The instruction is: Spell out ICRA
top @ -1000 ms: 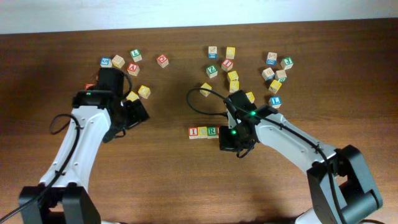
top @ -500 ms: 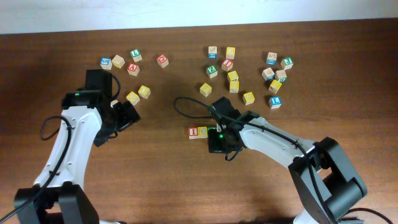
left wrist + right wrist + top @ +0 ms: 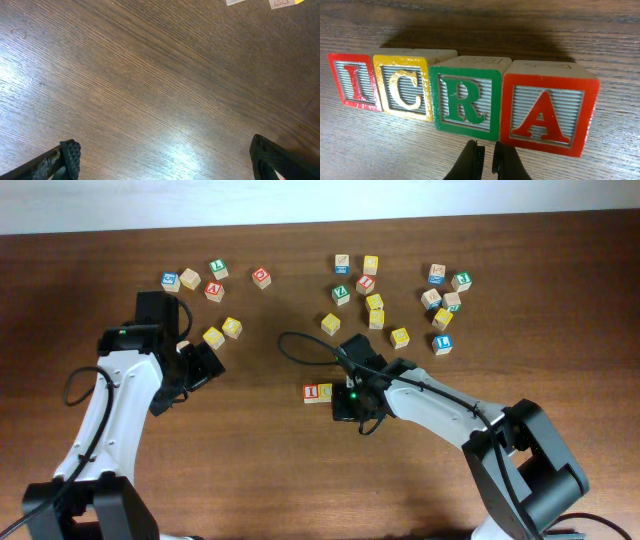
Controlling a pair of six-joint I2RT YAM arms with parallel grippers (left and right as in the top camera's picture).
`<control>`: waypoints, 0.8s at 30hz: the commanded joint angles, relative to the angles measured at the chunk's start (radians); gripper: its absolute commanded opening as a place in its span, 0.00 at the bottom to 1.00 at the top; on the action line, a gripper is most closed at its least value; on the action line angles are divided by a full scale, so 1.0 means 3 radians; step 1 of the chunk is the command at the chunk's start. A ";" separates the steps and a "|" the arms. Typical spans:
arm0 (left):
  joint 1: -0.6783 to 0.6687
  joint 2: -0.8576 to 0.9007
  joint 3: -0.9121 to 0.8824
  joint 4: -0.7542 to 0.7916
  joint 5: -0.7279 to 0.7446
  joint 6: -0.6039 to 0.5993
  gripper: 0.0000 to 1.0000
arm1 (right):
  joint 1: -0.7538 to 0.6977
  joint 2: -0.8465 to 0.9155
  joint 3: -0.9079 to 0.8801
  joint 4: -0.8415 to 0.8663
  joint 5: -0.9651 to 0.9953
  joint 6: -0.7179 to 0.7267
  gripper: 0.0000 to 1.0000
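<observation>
In the right wrist view, four cubes stand in a touching row on the wood table: red I (image 3: 354, 81), yellow C (image 3: 404, 89), green R (image 3: 465, 102), red A (image 3: 547, 112). My right gripper (image 3: 487, 152) is shut and empty, its tips just in front of the seam between R and A. In the overhead view, the I (image 3: 311, 392) and C (image 3: 325, 392) show, while the right gripper (image 3: 347, 404) covers R and A. My left gripper (image 3: 165, 155) is open and empty over bare wood; it also shows in the overhead view (image 3: 200, 366).
Loose cubes lie at the back left, among them another red A cube (image 3: 214, 290) and two yellow cubes (image 3: 222, 332) near the left gripper. More loose cubes are spread across the back right (image 3: 400, 337). The right arm's cable (image 3: 300, 340) loops over the table.
My right gripper has moved left over the right end of the row, now covering the R. My left arm has drawn back to the left. Little has moved in the last half second.
</observation>
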 commanded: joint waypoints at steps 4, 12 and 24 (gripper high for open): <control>0.0020 -0.0070 0.0031 -0.0008 -0.0024 -0.0043 0.99 | 0.0013 0.0015 -0.0029 -0.0033 -0.0093 0.0018 0.04; 0.0020 -0.0070 0.0029 -0.0008 -0.0024 -0.0043 0.99 | 0.0013 0.0015 -0.0029 -0.0090 -0.0056 0.0018 0.04; 0.0020 -0.0070 0.0029 -0.0006 -0.0024 -0.0043 0.99 | 0.0013 0.0015 -0.0029 0.0112 0.0038 0.0017 0.04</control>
